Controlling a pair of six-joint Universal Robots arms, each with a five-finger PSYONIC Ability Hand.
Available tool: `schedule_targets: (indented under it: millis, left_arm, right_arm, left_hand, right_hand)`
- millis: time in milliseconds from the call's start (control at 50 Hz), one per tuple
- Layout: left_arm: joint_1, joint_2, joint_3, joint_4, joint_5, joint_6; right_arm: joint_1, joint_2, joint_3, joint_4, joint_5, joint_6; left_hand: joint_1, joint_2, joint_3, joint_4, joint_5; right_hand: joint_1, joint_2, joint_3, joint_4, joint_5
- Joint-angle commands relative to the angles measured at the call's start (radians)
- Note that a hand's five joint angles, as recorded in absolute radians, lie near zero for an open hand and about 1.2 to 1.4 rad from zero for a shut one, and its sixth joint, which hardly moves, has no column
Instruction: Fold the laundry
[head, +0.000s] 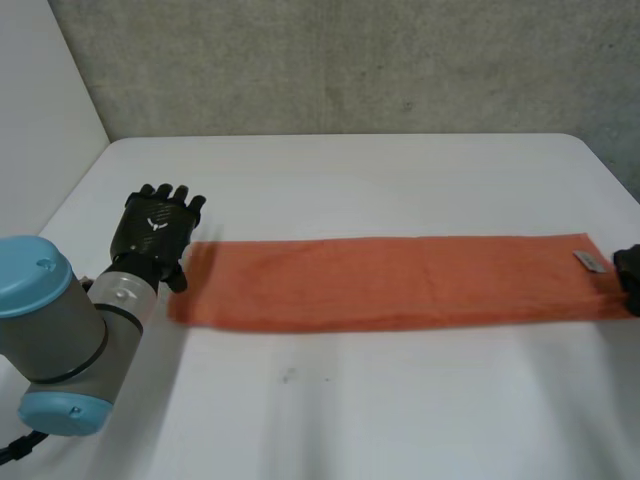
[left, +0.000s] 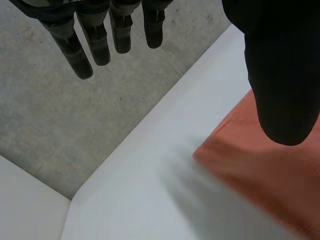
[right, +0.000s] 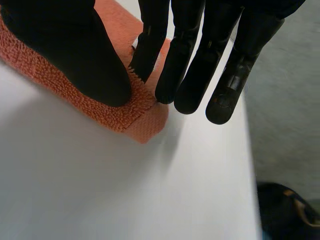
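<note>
Lengthwise across the white table (head: 350, 420) lies the orange towel (head: 400, 280), a flat strip reaching from near the left edge to the right edge. Its wrist view reveals that the left hand (left: 280, 75), above the towel's left end, has its fingers (left: 75, 50) straight and holds nothing. Likewise the right wrist view shows the right hand (right: 65, 45) pinching the towel's near right corner between thumb and nearest finger.
</note>
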Motion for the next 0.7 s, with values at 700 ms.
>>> schedule_targets:
  millis: [700]
  left_arm:
    - [0.030,0.031,-0.002,0.000,-0.003,-0.004]
  right_arm:
    - [1.088,0.357,-0.550,0.025,-0.068,-0.016]
  left_hand:
    - [-0.019,-0.025,-0.039,-0.029,-0.047]
  right_hand:
    - [0.069,-0.143,-0.147,-0.157,-0.106]
